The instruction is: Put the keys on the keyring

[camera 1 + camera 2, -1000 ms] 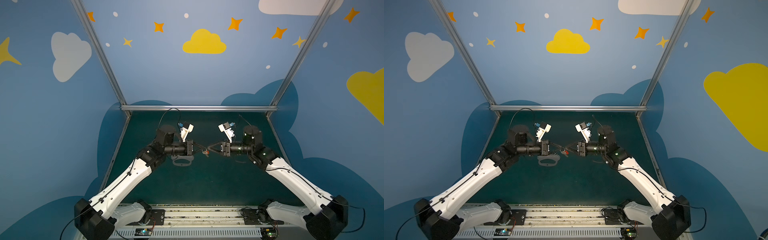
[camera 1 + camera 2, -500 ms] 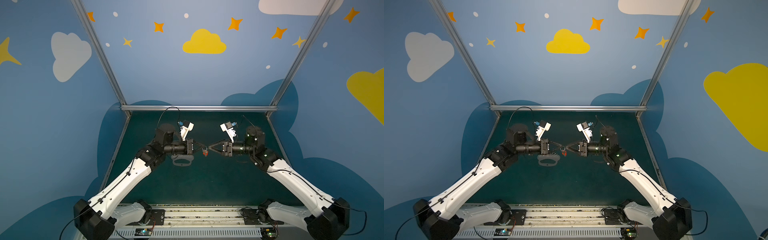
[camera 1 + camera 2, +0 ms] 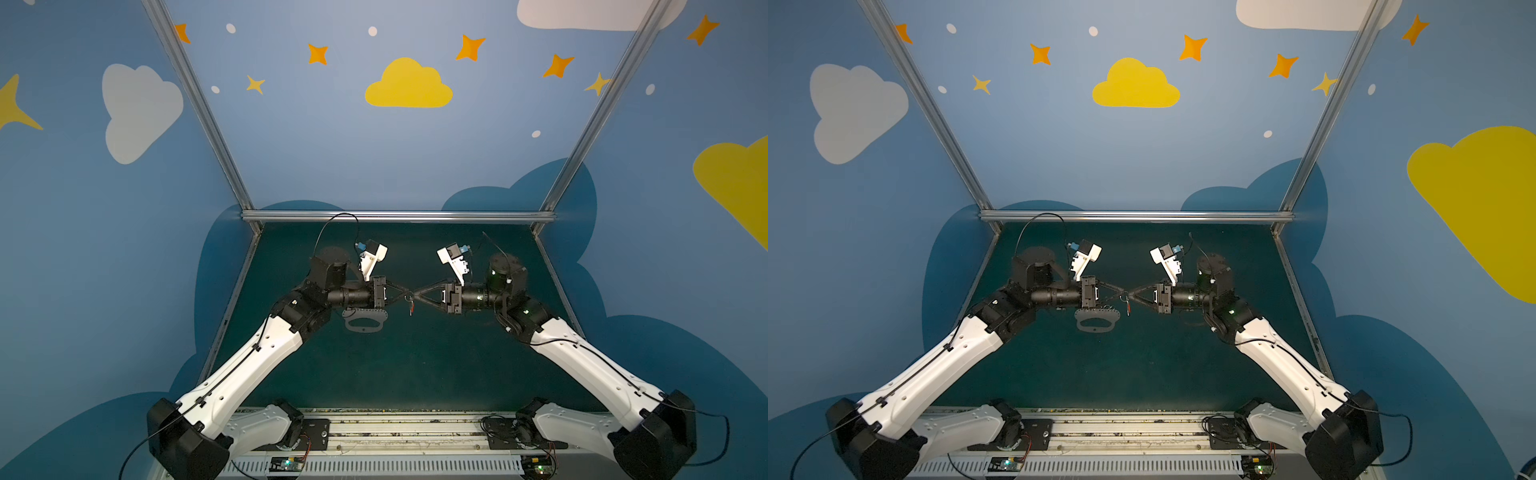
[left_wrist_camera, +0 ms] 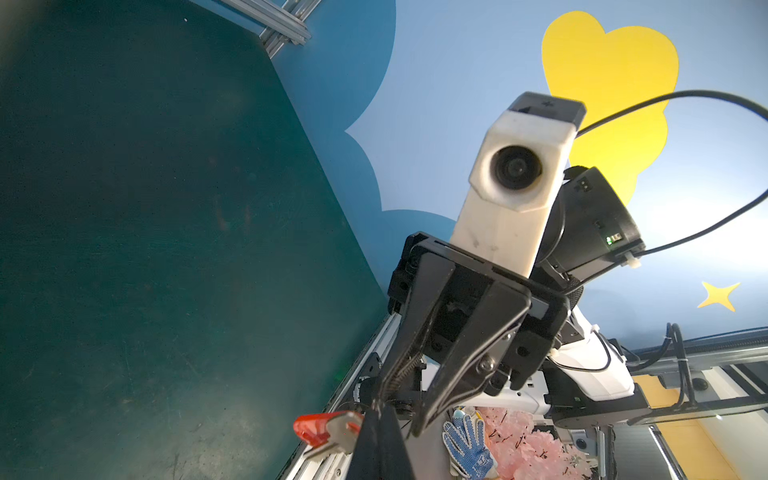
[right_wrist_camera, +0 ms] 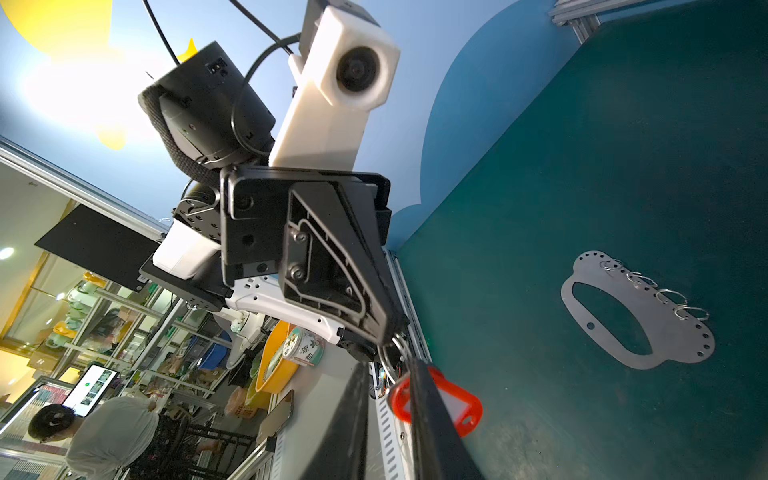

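Left gripper [image 3: 406, 294] pinching thin silver wire keyring [image 5: 397, 345], red-tagged silver key [image 5: 457, 409] dangling, right gripper [image 3: 417, 296] jaws slightly apart

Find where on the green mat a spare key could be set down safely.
Free: the green mat between the arms, from the holed grey plate to the base rail; also the strip before the back rail. Crowded: the middle, where left gripper and right gripper meet, red-tagged key hanging below, plate alongside.
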Action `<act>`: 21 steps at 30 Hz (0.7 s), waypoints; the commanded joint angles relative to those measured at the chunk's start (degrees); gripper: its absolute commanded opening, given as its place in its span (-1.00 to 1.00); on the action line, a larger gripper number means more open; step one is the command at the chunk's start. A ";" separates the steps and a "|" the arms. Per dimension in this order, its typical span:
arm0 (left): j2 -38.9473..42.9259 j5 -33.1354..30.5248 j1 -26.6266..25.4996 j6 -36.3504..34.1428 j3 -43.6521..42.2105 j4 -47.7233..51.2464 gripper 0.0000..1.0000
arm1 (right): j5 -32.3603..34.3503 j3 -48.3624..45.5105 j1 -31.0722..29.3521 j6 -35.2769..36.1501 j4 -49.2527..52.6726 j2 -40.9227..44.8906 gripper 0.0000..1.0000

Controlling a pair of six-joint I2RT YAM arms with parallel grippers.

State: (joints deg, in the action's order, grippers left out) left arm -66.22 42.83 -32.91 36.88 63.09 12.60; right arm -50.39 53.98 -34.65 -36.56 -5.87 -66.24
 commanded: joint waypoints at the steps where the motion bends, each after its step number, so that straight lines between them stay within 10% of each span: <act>1: 1.14 0.67 -0.30 -0.07 1.06 -1.78 -0.92 | 0.14 -0.54 -0.48 -0.62 -2.06 -0.38 -0.56; 21: 1.66 0.06 -0.32 -0.16 0.92 -1.44 -0.92 | 0.73 -0.89 -0.77 -0.65 -1.38 -1.00 -0.64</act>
State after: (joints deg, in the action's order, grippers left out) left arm -65.65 42.78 -33.06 36.88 63.09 12.27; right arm -49.08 53.69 -35.11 -37.28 -6.22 -67.00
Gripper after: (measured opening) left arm 0.047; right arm 0.188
